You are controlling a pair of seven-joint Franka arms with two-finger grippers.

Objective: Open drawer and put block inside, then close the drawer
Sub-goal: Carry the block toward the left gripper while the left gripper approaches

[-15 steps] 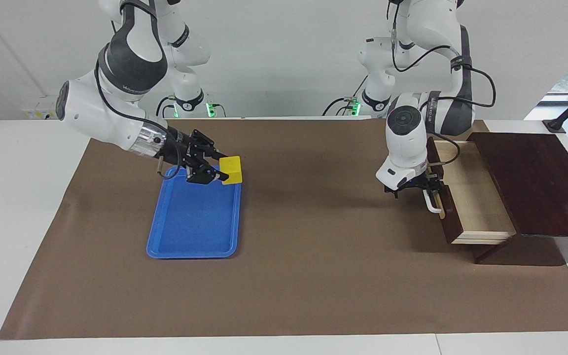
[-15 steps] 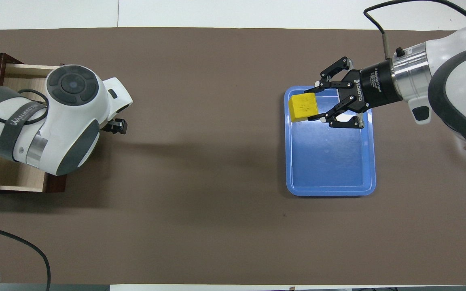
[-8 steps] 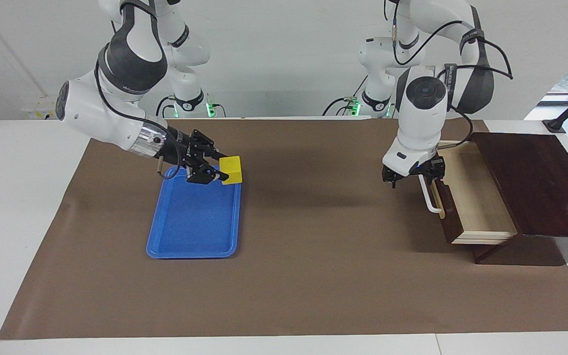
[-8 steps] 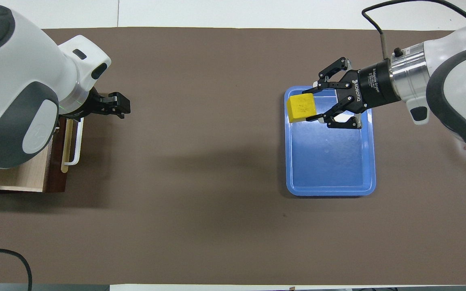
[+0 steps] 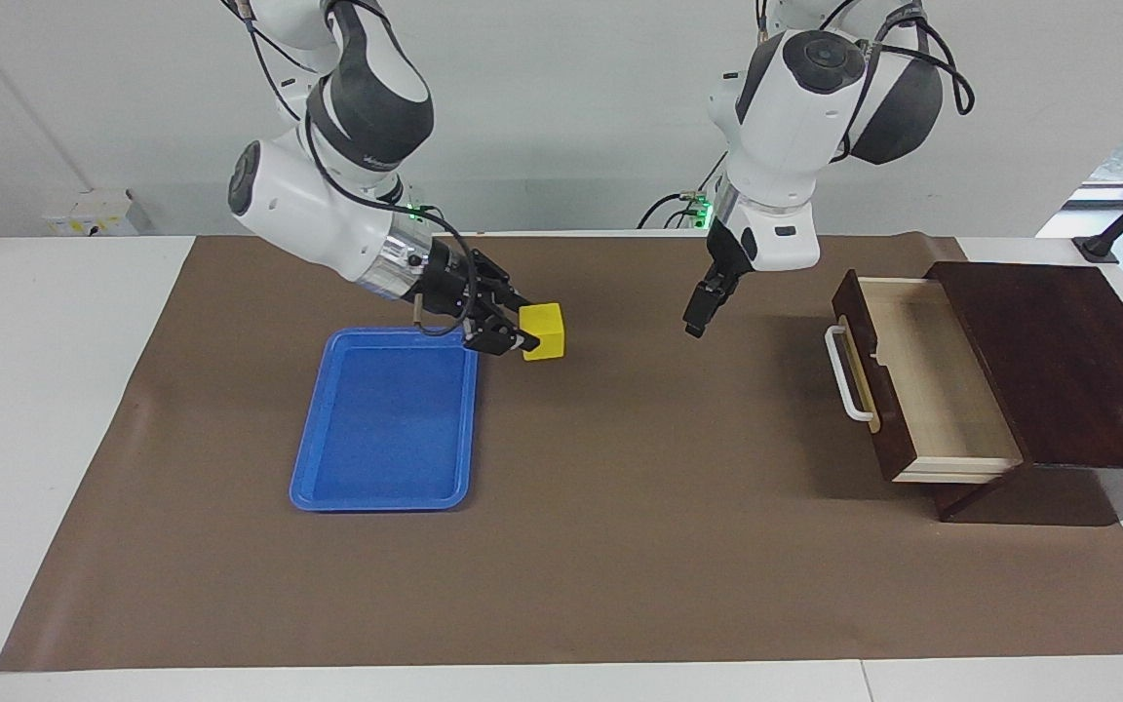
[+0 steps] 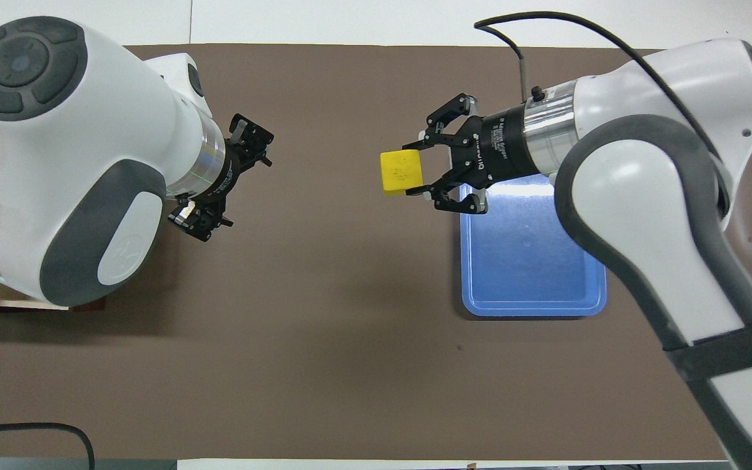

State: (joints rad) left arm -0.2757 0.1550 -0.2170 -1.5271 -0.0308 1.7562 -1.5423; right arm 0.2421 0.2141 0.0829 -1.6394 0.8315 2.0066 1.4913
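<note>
Right gripper (image 5: pixel 521 341) is pinching the block (image 5: pixel 543 331) between its fingertips and holds it in the air over the brown mat (image 5: pixel 620 546) just off the blue tray (image 5: pixel 381 429), on the side toward the drawer (image 5: pixel 922 390). From my seat the opening looks done: the drawer stands pulled out of its cabinet (image 5: pixel 1059 361) with its pale inside bare, so I judge what is left is the carry across, the drop inside and the push shut. My right arm reaches out high and slanting down with its wrist pointed at the drawer's end, while the left gripper (image 5: pixel 698 312) hangs raised over the mat between block and drawer, fingers spread and empty, clear of the white handle (image 5: pixel 844 375).
</note>
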